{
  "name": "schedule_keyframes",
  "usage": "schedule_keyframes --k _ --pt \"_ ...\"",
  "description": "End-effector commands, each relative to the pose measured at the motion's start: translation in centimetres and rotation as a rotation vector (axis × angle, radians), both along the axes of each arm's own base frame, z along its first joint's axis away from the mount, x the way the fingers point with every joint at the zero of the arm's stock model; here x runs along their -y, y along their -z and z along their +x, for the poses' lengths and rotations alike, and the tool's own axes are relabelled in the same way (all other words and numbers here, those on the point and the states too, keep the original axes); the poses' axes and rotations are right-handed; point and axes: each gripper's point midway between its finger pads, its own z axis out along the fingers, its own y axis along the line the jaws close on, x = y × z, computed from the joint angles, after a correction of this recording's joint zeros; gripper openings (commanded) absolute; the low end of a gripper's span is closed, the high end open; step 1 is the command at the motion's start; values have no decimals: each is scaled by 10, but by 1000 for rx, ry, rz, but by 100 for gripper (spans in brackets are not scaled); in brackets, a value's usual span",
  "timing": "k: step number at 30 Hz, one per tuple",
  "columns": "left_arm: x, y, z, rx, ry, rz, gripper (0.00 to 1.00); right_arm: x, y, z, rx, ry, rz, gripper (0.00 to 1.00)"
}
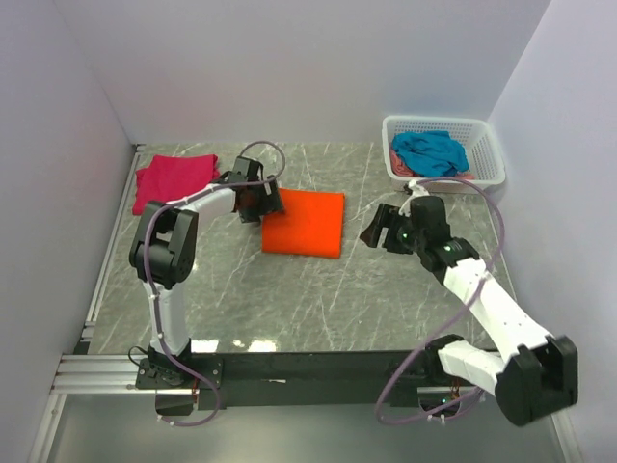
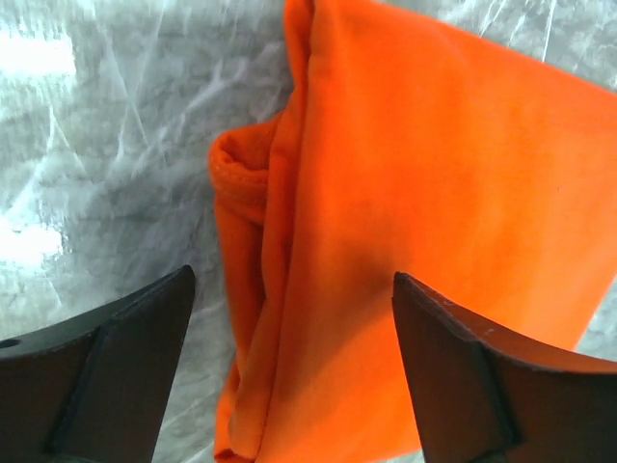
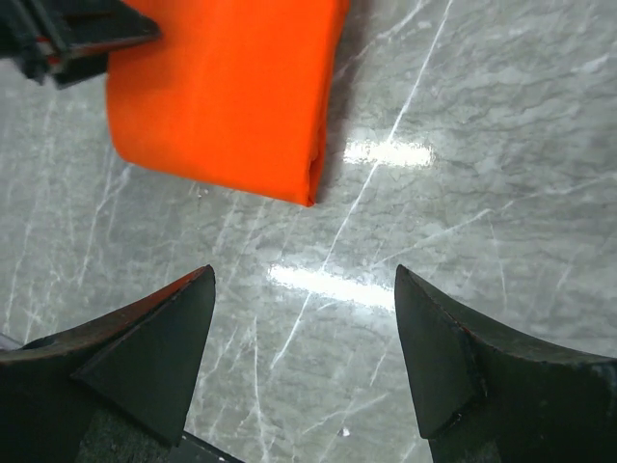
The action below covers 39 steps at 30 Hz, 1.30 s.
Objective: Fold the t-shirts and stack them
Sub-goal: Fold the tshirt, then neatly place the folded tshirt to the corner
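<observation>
Risk: left gripper point(image 2: 294, 289), open over the bunched 9 o'clock edge of the orange t-shirt point(image 1: 307, 222), may pinch only top layers and unfold it; right gripper point(image 3: 304, 280) open, empty.

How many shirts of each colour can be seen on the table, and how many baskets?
Orange shirt: 1
Magenta shirt: 1
Teal shirt: 1
White basket: 1
Total: 4
A bit of pink cloth shows under the teal one; whether it is another shirt cannot be told.
</observation>
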Motion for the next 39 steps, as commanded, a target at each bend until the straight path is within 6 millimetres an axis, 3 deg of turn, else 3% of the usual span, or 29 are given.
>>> schedule_keyframes --k 1,7,11,14,22,29,39 --pt "7 8 -4 -9 29 50 84 11 -22 -8 86 44 -3 81" --pt "12 36 -23 -53 34 213 48 27 -20 -21 114 92 -33 81" --pt "11 41 -24 -61 18 263 1 36 -11 -24 99 125 -68 81" --pt "1 35 -17 -29 -1 335 1 38 -8 -26 108 128 -77 81" --pt "-35 -24 13 144 -70 535 1 47 -6 -30 150 134 -118 81" --pt "-75 -66 31 272 -134 757 1 55 -6 -30 166 166 -138 81" --pt "-133 -117 62 390 -205 943 1 59 -2 -28 159 181 -163 81"
